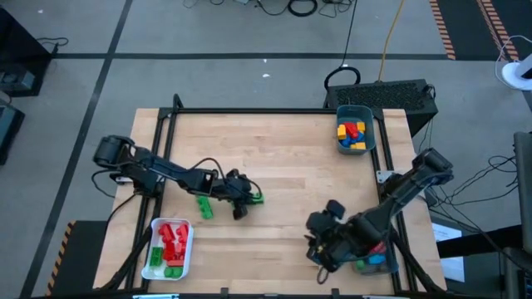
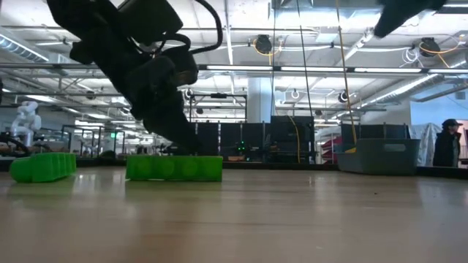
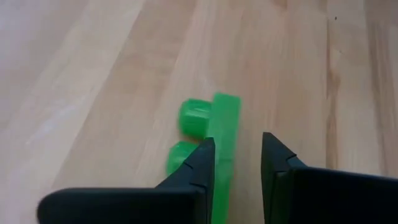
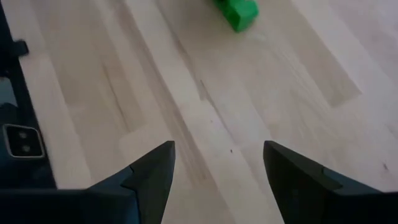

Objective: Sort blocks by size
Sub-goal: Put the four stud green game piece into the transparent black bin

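Observation:
A long green bar block [image 3: 225,124] lies on the table near its middle, with studs on one side; it also shows in the high view [image 1: 254,197] and the low view [image 2: 174,168]. My left gripper [image 3: 238,143] is open low over it, one finger on each side; it shows too in the high view [image 1: 242,203]. A second green block [image 1: 204,208] lies just left of it on the table. My right gripper [image 1: 316,249] is open and empty near the table's near right, over bare wood [image 4: 217,155]. My left gripper's fingers come down slanting from the table's left and lie along the green bar. One finger [image 3: 199,162] stands right at the bar's studded side [image 3: 217,155], but I cannot tell whether it touches. The bar rests on the table.
A white bin [image 1: 188,249] with red and green blocks stands at the near left. A teal bin [image 1: 371,137] with yellow, blue and red blocks stands at the far right. A clear bin [image 1: 376,264] with blocks sits under my right arm. A person [image 2: 446,142] stands far behind the table.

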{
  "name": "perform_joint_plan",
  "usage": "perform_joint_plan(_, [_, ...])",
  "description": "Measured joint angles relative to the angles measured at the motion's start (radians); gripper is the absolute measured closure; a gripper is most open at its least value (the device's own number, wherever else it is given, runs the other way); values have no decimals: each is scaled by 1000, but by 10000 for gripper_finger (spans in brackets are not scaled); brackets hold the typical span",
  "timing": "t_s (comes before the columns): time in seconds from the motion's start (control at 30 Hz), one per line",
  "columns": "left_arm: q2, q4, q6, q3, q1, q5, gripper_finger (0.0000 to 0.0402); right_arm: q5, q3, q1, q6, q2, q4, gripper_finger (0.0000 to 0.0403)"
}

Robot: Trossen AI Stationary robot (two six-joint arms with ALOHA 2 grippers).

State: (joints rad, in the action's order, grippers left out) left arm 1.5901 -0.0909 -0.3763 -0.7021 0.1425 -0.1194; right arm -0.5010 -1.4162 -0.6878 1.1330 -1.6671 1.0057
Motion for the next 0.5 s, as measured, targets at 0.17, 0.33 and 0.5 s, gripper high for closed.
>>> perform_joint_plan(0.17, [2,23,1,-29,3,15,362,12,0,74,-231,-64,-116,172])
perform_joint_plan(0.33, [-89,104,49,-39,31,-4,356,53,0,184,-424,-136,-232,172])
perform_joint_plan(0.5, [-197,223,69,-39,51,-48,309,117,1,290,-586,-197,-362,171])
